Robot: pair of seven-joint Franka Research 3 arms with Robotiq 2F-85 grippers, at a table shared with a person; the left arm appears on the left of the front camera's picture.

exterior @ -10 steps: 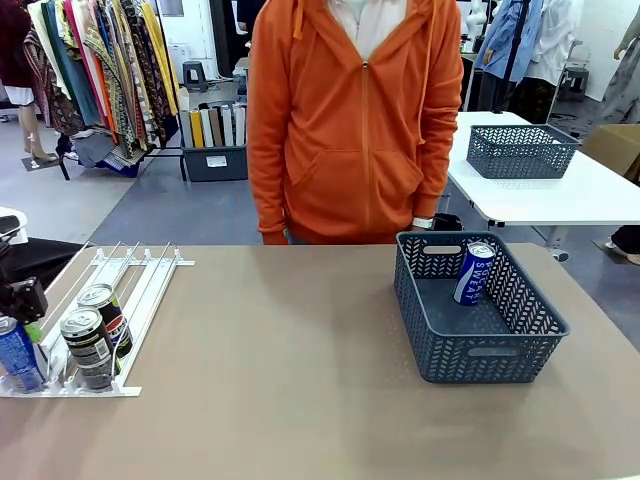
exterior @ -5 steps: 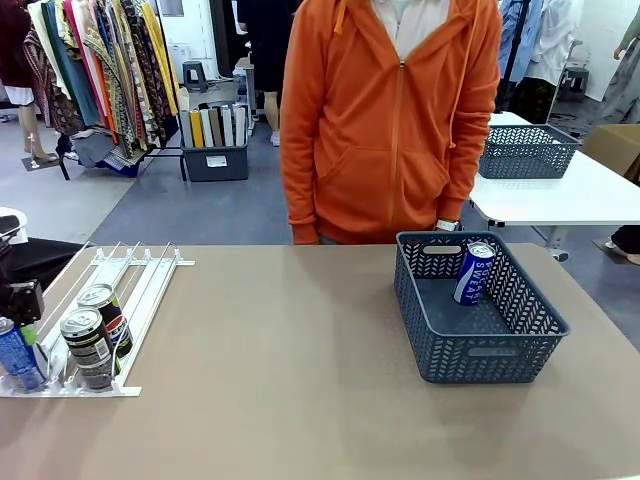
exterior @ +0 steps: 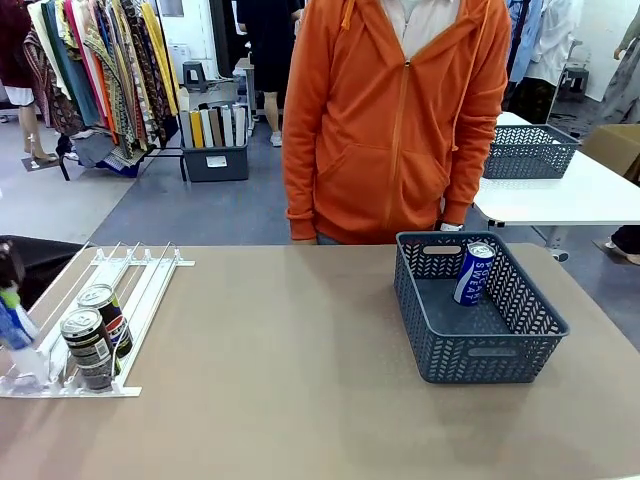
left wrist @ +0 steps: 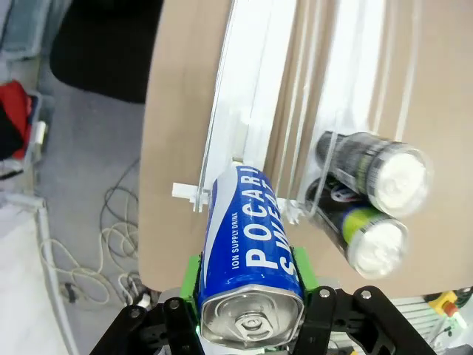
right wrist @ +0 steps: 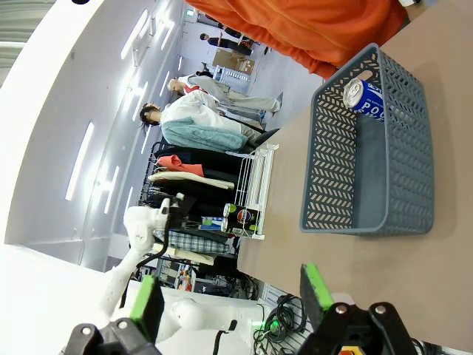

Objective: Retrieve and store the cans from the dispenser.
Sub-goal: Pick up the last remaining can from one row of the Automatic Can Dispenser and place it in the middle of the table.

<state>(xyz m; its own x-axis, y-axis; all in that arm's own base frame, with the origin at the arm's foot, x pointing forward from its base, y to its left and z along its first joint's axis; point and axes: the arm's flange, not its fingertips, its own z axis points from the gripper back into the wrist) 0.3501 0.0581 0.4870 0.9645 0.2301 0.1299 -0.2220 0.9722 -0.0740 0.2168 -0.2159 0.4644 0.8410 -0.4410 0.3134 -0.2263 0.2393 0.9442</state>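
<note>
A tan tabletop (exterior: 300, 390) stands in a clothing showroom. A person in an orange hooded jacket (exterior: 400, 120) stands at its far edge.

The dispenser (exterior: 140, 275) lies flat at the robot's left end of the table. Two dark cans (exterior: 88, 348) stand upright and close together, one behind the other, at the near end of its lanes by the curved stops.

The left gripper (left wrist: 248, 275) is clamped on a blue can (left wrist: 247, 229). Both green pads (left wrist: 194, 272) press against the can's sides near its silver top. This can is tilted and sits over the near end of the dispenser's outermost lane, at the left edge of the front view. Whether its base touches the rail cannot be determined.

A dark blue-grey basket (exterior: 545, 320) rests at the right end of the table, well apart from the dispenser. A second blue can (exterior: 474, 272) stands tilted inside it, near the far wall.

The right gripper (right wrist: 230, 296) is raised above the table with its fingers spread wide. Its wrist view looks toward the basket.
</note>
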